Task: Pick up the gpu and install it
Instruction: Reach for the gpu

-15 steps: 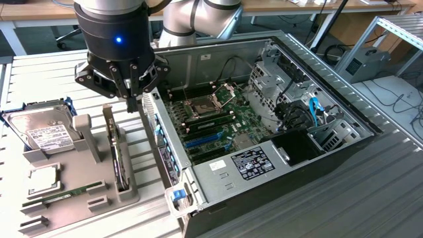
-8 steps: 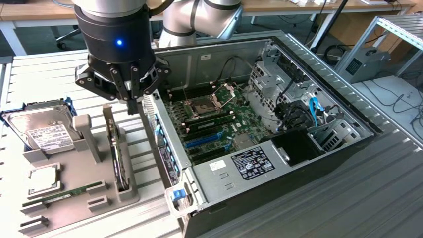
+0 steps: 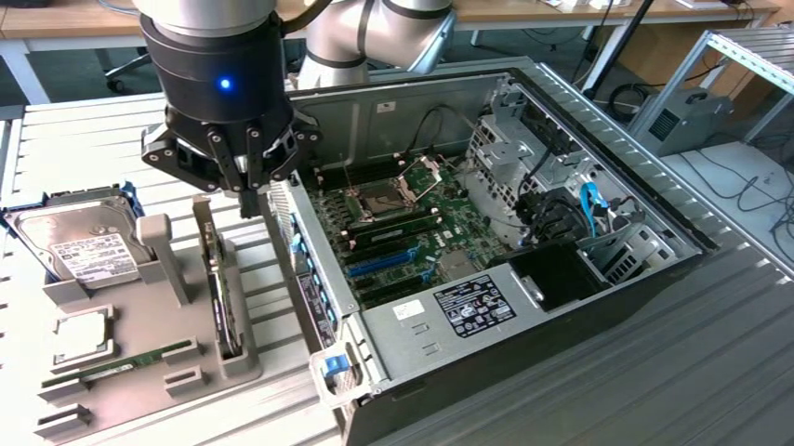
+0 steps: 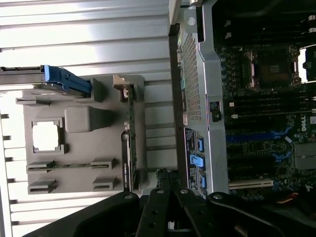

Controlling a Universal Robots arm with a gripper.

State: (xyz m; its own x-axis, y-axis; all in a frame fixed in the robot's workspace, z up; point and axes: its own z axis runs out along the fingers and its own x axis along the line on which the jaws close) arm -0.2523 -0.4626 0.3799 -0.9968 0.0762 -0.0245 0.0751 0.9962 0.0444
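Pick not begun: tool [image 3: 252, 197] clenched, empty, hovers above gpu [image 3: 223, 288], upright in holder [image 3: 137, 316] at 9 o'clock of case [image 3: 372, 121], exterior view. Install pending.

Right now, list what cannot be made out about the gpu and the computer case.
gpu: edge-on in the grey holder in both views, so its fan face is hidden.
Computer case: near corner cut off by the exterior view's bottom edge.
Case label: print too small, exterior view.

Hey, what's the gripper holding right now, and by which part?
Nothing: the gripper is shut and empty, and the gpu stands on edge in its tray slot.
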